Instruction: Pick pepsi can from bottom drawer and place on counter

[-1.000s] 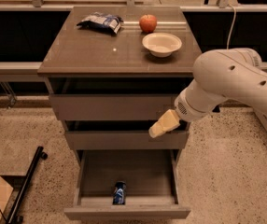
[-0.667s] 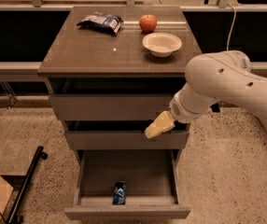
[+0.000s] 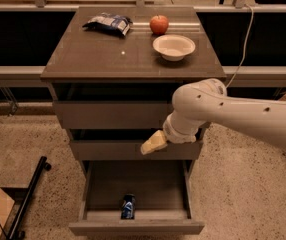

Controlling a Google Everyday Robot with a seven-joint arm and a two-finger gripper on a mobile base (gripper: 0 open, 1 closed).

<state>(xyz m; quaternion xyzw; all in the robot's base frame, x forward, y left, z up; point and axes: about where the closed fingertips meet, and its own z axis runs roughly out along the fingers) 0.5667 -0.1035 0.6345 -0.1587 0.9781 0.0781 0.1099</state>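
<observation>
The bottom drawer (image 3: pixel 135 227) of the grey-brown cabinet is pulled out wide, and the pepsi can (image 3: pixel 128 207) sits inside it on the drawer floor, close to the front wall and a little left of centre; whether it stands or lies I cannot tell from this angle. Nothing else shows in that drawer. The white arm (image 3: pixel 233 114) reaches in from the right edge of the view and bends down across the cabinet's right side. Its pale yellowish gripper (image 3: pixel 153 143) hangs in front of the middle drawer (image 3: pixel 113 150), at the upper edge of that drawer's front and right of centre, pointing down and to the left. It is above the open drawer and well apart from the can, touching nothing that I can see; whether it is released or clenched cannot be told here. The top drawer (image 3: pixel 108 115) shows a dark gap above its front. On the bench (image 3: pixel 98 54) above lie a blue-and-white snack bag (image 3: pixel 108 23) at the back left, a red apple (image 3: pixel 159 24) at the back, and a white bowl (image 3: pixel 173 47) just in front of the apple to the right. A black pole (image 3: pixel 30 196) lies on the speckled floor (image 3: pixel 243 184) left of the cabinet
</observation>
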